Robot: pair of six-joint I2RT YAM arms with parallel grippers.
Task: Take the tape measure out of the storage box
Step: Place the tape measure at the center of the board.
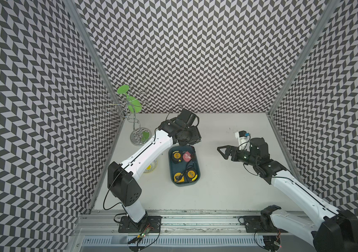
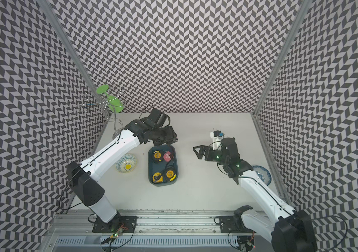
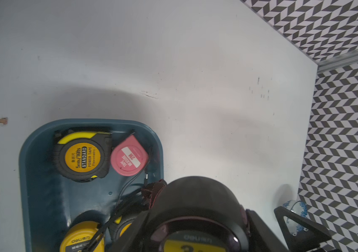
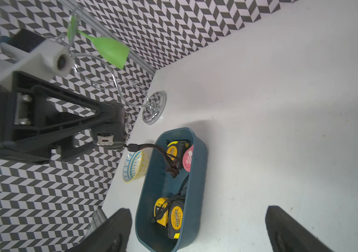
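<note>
A black tape measure point(image 4: 106, 140) is held by the left gripper point(image 4: 105, 134) above the far end of the storage box point(image 4: 149, 196).
In both top views the box point(image 1: 174, 168) point(image 2: 158, 168) lies with its long axis near-to-far. The left claw is hidden under its wrist, and the right gripper point(image 1: 222, 151) point(image 2: 198, 151) is spread wide, holding nothing. In the left wrist view the fingers clamp the tape measure point(image 3: 195, 207), label face to the camera and cut off below. In the right wrist view it hangs edge-on, its strap point(image 4: 135, 147) trailing into the box.

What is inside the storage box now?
The storage box holds three yellow-black tape measures and a pink tape measure. In the left wrist view, the black tape measure in the left claw covers part of it.
</note>
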